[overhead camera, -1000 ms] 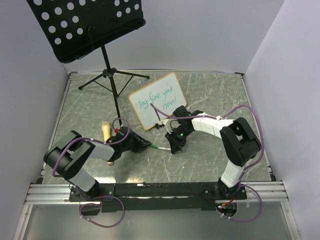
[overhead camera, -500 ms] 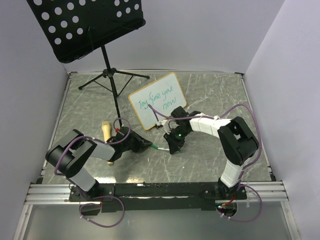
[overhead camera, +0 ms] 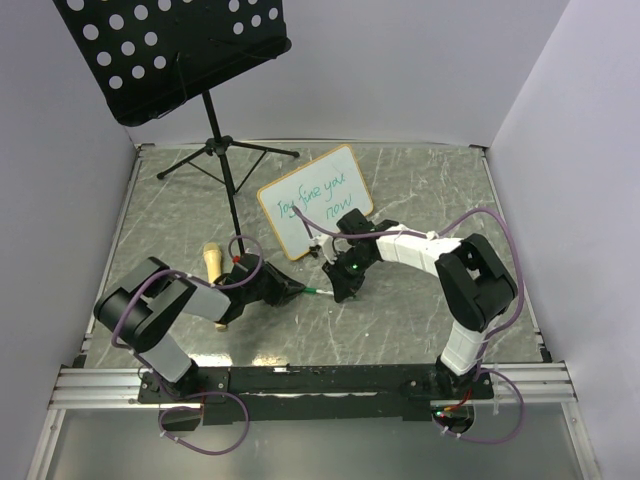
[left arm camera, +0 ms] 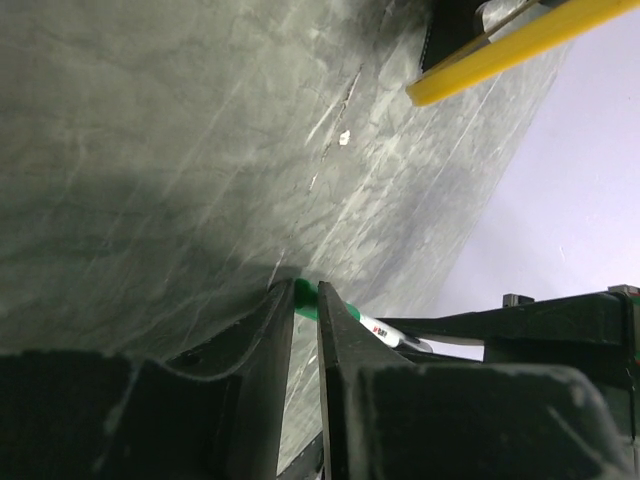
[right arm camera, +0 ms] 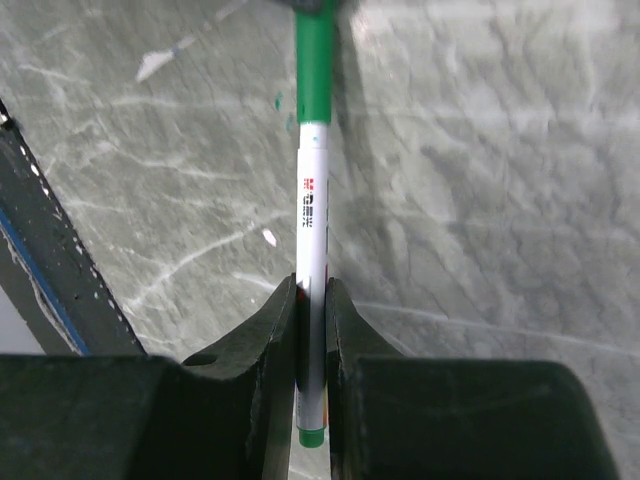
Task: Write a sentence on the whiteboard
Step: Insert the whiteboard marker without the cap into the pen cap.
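The whiteboard [overhead camera: 318,198], tan-framed with green handwriting on it, stands tilted at mid-table. Just in front of it a marker [overhead camera: 318,292] lies level between my two grippers. My right gripper [overhead camera: 338,290] is shut on the marker's white barrel [right arm camera: 311,290], whose green end sticks out behind the fingers. The green cap [right arm camera: 314,60] points away from it into the left fingertips. My left gripper [overhead camera: 297,291] is shut on that green cap [left arm camera: 305,297], and the white barrel [left arm camera: 388,333] runs on past its fingers.
A black perforated music stand [overhead camera: 180,50] on a tripod [overhead camera: 225,150] rises at the back left. A tan wooden object [overhead camera: 213,262] lies beside the left arm. A yellow bar [left arm camera: 520,40] crosses the top of the left wrist view. White walls enclose the marbled table [overhead camera: 430,190].
My right gripper has slid left toward the left gripper with the marker, so less white barrel shows between them. The left arm has barely moved.
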Tool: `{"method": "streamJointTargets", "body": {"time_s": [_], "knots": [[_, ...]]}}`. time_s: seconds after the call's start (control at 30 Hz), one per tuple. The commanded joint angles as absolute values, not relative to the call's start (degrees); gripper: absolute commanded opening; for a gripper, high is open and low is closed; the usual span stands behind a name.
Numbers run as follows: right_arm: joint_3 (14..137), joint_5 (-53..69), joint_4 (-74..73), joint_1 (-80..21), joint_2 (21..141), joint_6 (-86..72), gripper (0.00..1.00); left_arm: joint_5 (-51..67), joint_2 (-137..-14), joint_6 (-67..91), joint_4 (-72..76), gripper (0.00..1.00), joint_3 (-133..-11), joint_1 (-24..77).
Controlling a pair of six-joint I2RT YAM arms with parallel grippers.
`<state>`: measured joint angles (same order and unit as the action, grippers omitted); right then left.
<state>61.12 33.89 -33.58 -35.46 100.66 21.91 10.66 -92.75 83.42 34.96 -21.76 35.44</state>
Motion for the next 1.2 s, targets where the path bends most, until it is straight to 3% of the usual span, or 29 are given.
{"method": "streamJointTargets", "body": {"time_s": [0.0,0.23,0.67,1.17], "knots": [[64.7,33.1,-31.6,-37.3,101.5,21.4,0.0,12.3,-94.9,79.7,30.1,0.22,-21.1,35.8],[66.4,32.9,-32.4,-38.2,103.1,21.5,0.0,14.6,-96.7,78.8,32.1,0.21,-21.4,35.7],[68.4,30.7,-32.4,-40.9,104.2,21.4,0.0,16.9,-99.1,77.3,34.8,0.07,-22.0,36.1],[69.0,30.7,-31.9,-41.0,105.1,20.5,0.0,18.8,-103.8,78.6,38.7,0.05,-23.6,38.7]]}}
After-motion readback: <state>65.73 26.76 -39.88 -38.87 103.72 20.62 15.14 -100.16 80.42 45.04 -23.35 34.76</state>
